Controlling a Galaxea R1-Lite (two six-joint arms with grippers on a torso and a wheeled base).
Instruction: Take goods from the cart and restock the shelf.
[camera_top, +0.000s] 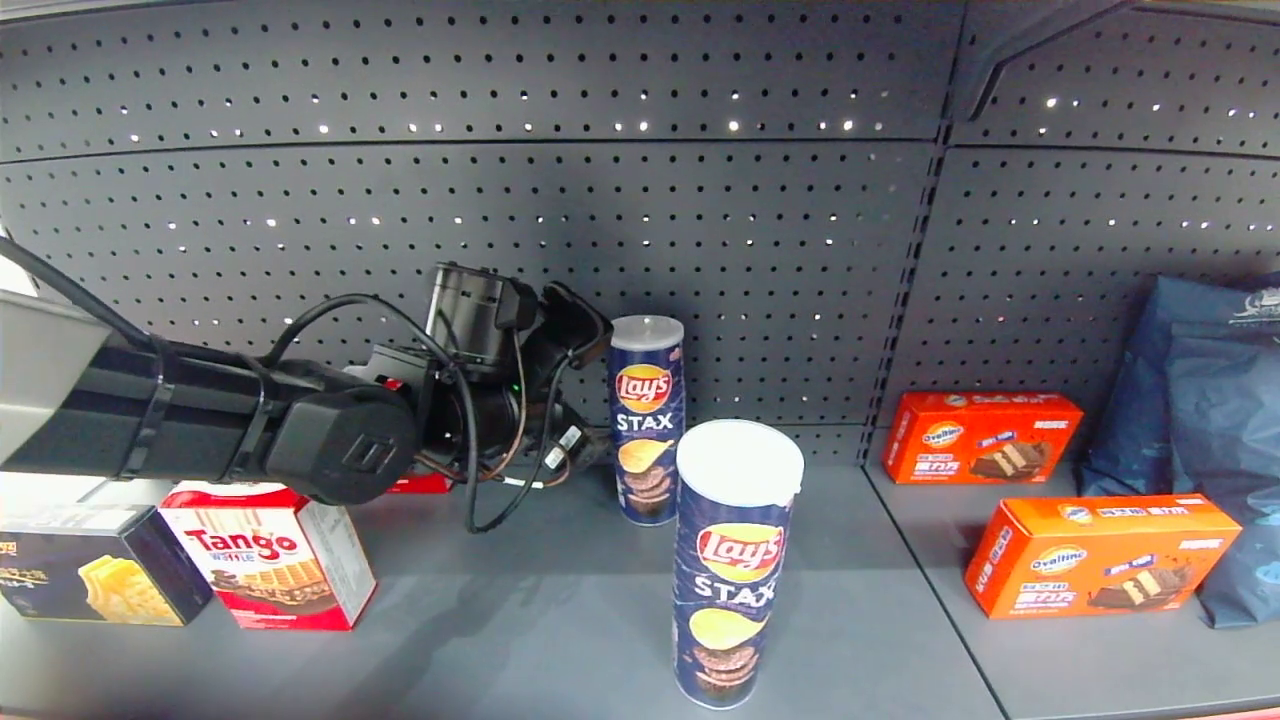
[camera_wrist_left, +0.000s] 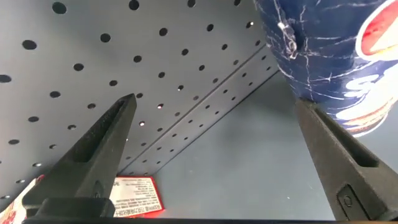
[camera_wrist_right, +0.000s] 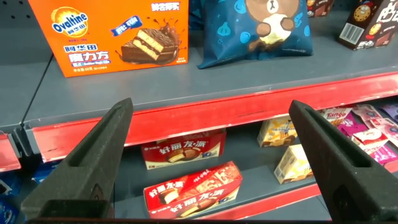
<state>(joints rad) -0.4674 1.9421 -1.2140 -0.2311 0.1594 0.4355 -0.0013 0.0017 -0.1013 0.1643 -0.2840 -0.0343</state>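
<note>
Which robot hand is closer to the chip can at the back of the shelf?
Left. The left gripper is open right beside the back chip can, which stands just past one finger. The right gripper is off in front of the shelves, facing an orange box.

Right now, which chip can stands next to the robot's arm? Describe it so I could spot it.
Look at the dark pegboard wall behind the grey shelf. Two tall blue chip cans stand near the middle; it is the rear can, close to the pegboard, beside the open left gripper. Unlike the front can, whose top is white, its lid looks clear.
</note>
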